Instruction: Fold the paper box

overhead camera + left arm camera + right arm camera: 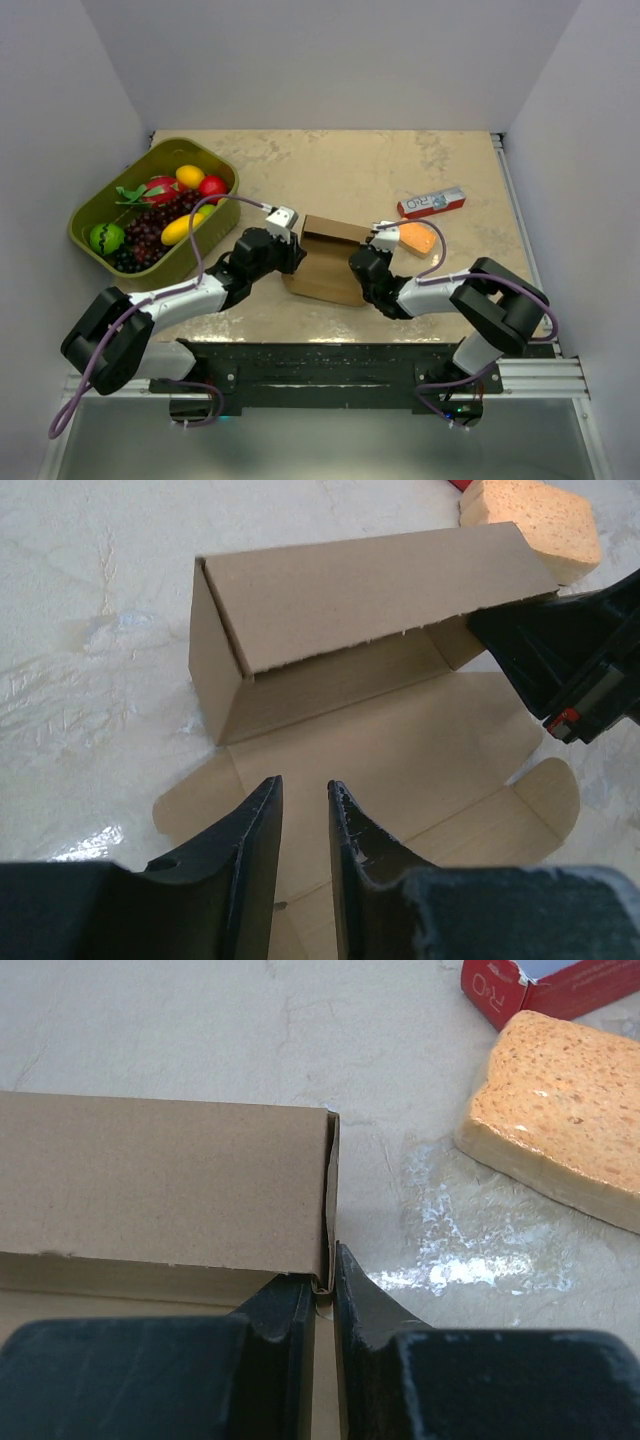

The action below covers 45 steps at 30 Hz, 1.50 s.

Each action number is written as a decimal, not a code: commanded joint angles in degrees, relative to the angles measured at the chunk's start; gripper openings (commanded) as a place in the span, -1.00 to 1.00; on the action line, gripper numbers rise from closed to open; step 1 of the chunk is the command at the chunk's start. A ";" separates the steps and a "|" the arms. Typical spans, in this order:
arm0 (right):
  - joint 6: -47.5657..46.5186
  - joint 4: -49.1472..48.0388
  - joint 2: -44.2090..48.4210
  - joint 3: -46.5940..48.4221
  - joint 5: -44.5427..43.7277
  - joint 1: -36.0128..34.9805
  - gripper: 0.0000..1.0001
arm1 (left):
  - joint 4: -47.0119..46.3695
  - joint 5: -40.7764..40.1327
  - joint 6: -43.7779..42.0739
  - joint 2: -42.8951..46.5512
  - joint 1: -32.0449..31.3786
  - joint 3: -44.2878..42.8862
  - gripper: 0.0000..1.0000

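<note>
**Item 1. Left hand** (305, 802): L arm reaches in from near-left edge. Fingers (255, 850) set to a narrow gap, nothing seen betw. them. Tips poised over the flat part of the box; contact w/ the card can't be told.

**Item 2. Right hand** (325, 1282): R arm reaches in from near-right. Fingers pinched tight on the thin end wall at the box's right end, card edge visible betw. the tips.

**Item 3. Paper box** (330, 262): plain brown card, unprinted, at mid-worktop betw. the two hands. Partly formed:
- Raised section: one long wall up, w/ a flap leaning over it and an end wall standing at the left end.
- Flat section: panel lies on the worktop on the near side, w/ a rounded tab at each end.

**Item 4. Worktop** (350, 165): beige, marbled, glossy in patches.

**Item 5. Sponge block** (570, 1100): orange, porous, lying flat. Just right of the box and near the right hand, not touching either.

**Item 6. Carton** (432, 203): narrow, red-and-white, printed. Just beyond the sponge block, lying flat at a slight angle.

**Item 7. Basket** (172, 143): olive green, oblong, far-left, well apart from the box. Holds fruit (150, 235): dark grapes, yellow, red and green pcs.
</note>
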<state>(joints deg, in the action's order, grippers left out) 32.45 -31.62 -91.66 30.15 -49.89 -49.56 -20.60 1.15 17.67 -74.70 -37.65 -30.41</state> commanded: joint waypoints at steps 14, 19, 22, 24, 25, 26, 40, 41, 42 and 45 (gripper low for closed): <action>-7.65 -1.52 4.81 -5.63 11.48 0.08 -1.00 | 3.37 -4.05 -2.56 10.96 1.35 2.37 0.39; -8.45 -0.55 8.16 -7.21 15.52 0.08 -1.00 | 2.76 -2.64 2.44 16.60 2.40 3.96 0.61; -9.41 -1.60 7.99 -7.91 17.36 0.08 -1.00 | 1.53 -1.86 3.68 15.03 2.76 4.66 0.62; -9.94 -2.13 7.72 -8.00 18.33 0.08 -1.00 | -0.57 -1.41 4.56 12.57 3.11 5.01 0.62; -10.21 -2.48 7.29 -8.09 18.51 0.08 -1.00 | -1.54 0.85 5.61 11.77 3.11 5.71 0.62; -10.30 -2.57 7.11 -8.09 18.69 -0.01 -1.00 | -2.68 1.40 6.14 11.24 3.11 6.06 0.62; -11.27 -2.66 5.96 -7.56 18.86 -0.62 -1.00 | -11.65 1.67 11.15 7.90 4.16 9.23 0.57; -11.26 -2.66 5.79 -7.48 18.86 -0.54 -1.00 | -12.00 1.58 11.50 8.16 4.51 9.32 0.59; -11.35 -2.66 5.70 -7.39 18.95 -0.62 -1.00 | -12.18 1.58 12.12 8.51 5.04 9.58 0.59; -11.35 -2.57 5.70 -7.39 18.78 -0.71 -1.00 | -12.27 1.66 13.00 7.82 5.92 9.58 0.60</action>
<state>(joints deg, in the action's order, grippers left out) 21.54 -36.69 -84.49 23.16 -33.28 -49.60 -28.60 2.81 28.08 -67.48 -33.12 -21.08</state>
